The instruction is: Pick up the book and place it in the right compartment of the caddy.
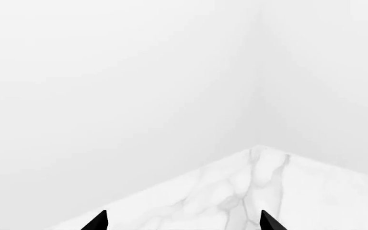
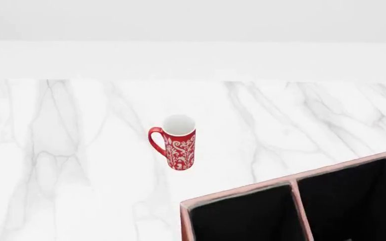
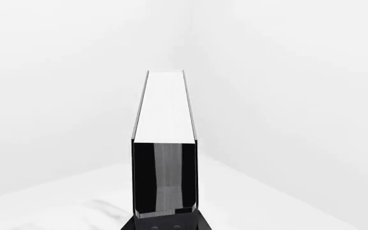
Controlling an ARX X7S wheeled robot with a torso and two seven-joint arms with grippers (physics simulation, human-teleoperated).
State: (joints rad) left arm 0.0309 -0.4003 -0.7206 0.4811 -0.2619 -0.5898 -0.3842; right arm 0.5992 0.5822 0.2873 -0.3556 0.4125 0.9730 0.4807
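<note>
The book [image 3: 165, 143] shows in the right wrist view. It is thick, with a glossy black cover and a white page edge, and it stands straight out from my right gripper [image 3: 165, 218], which is shut on its near end above the marble table. My left gripper [image 1: 184, 223] is open and empty; its two black fingertips [image 1: 97, 221] stand wide apart over a corner of the table. The caddy [image 2: 241, 193] is at the lower right of the head view, with pink rims, black lining and dividers. Neither gripper nor the book shows in the head view.
A red patterned mug [image 2: 176, 143] stands upright on the white marble table [image 2: 66, 150], to the left of and behind the caddy. A pale wall runs along the table's far edge. The left wrist view shows a table corner [image 1: 258, 148] against white walls.
</note>
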